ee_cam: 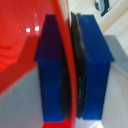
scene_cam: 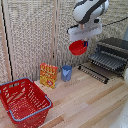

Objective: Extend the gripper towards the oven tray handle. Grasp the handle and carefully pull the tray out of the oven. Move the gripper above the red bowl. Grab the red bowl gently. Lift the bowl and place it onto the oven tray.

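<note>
The fingers (ee_cam: 92, 70) were clamped on the red bowl (scene_cam: 78, 47) rim — carry stage; next, lowering onto the tray (scene_cam: 107, 61).

The red bowl (scene_cam: 78, 47) is hanging tilted in the upper middle of the frame, its rim pinched between blue fingertips (ee_cam: 50, 65). The tray (scene_cam: 108, 60) is sitting pulled out from the oven (scene_cam: 116, 47) at right.

The oven (scene_cam: 114, 54) runs off the exterior view's right edge. In the blurred wrist view, the red bowl (ee_cam: 22, 45) is cropped, its rim hiding the claw's (ee_cam: 73, 70) pad faces.
</note>
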